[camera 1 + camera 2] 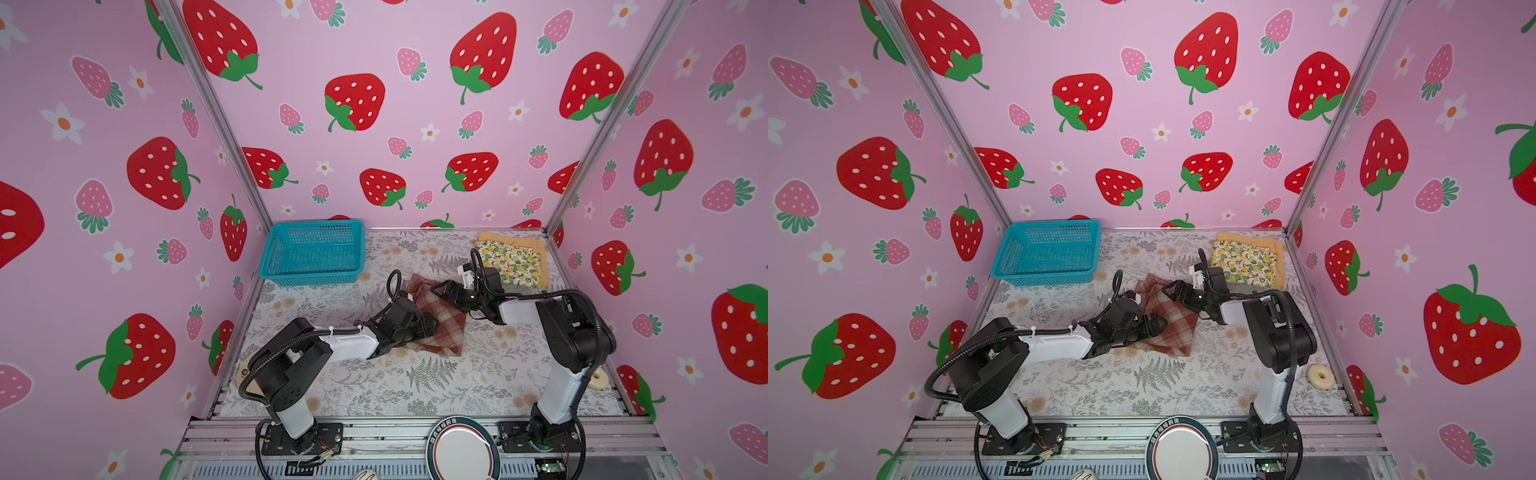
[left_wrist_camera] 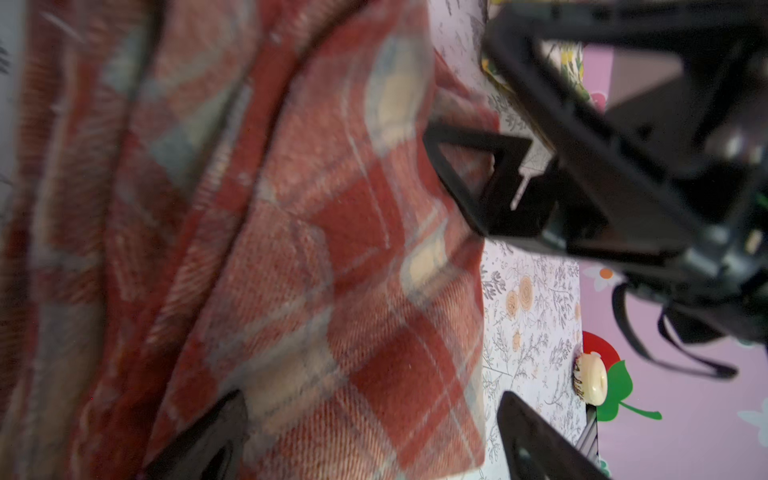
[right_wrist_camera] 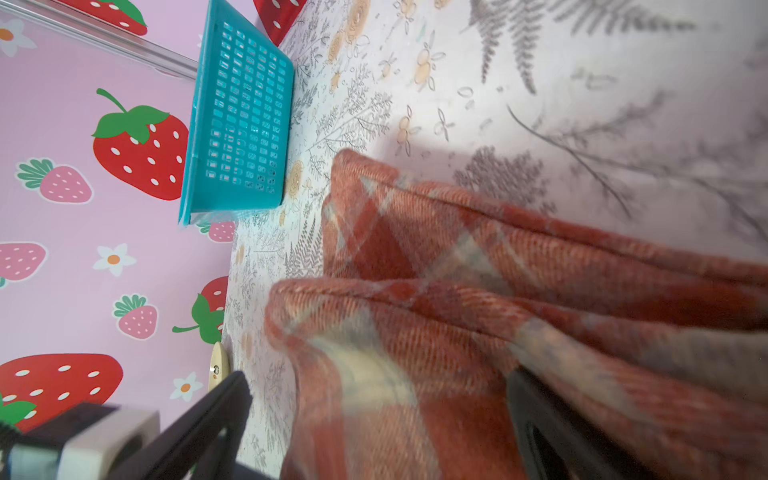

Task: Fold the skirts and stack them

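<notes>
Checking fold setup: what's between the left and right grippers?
Only the plaid skirt. Both top views show the open left gripper and right gripper at it, cloth spanning the gap.

Bench (image 1: pixel 415 386): flat top covered by a white sheet printed with grey ferns and tan flowers.
Directly on it: teal plastic mesh basket (image 1: pixel 316 253), far left corner; mustard-yellow cloth skirt (image 1: pixel 511 240), far right corner; rumpled red-brown and cream plaid skirt (image 1: pixel 449 332), mid-bench; cream ring-shaped object (image 1: pixel 1320 377), near right edge.
</notes>
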Controlling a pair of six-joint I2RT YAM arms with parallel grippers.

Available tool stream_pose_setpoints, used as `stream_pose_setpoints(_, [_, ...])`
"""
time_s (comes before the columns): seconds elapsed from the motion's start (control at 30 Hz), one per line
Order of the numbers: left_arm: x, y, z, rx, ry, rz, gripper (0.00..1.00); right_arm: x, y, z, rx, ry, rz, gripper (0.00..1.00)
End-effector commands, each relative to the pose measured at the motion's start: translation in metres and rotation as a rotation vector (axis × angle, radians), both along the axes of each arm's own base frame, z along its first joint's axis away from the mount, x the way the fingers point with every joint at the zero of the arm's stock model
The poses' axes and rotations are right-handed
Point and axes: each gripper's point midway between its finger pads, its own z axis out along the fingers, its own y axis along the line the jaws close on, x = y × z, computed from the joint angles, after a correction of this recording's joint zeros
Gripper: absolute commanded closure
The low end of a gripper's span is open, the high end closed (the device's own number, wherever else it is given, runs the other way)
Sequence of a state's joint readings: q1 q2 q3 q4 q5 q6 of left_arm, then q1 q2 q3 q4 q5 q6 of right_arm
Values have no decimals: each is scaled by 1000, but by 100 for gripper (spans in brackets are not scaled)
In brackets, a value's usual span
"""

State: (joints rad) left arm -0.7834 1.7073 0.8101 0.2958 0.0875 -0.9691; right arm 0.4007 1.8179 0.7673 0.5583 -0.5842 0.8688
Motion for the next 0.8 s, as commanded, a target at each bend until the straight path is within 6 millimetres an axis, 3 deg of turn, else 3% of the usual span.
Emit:
stream_pose_setpoints(0.0, [10,37,-36,101,70,90,5,-15,-22,-14,12,46,-129,0])
stream_pose_setpoints(0.2, [45,53,-40,107,79,141,4,-53,-31,-8,82,43,-182,0])
stream_pose_setpoints(0.33, [71,41,-38,98,94,111,5,-73,-15,-8,61,35,-143,0])
stream_pose_setpoints(0.53, [100,12,-23,69,82,53,5,-96,27,-12,36,26,-60,0])
stream_pose_setpoints(0.63, [111,0,-11,55,69,25,6,-108,48,-5,75,21,-22,0])
stream_pose_setpoints(0.77, [113,-4,26,26,21,-6,6,-97,51,27,17,-83,-21,0])
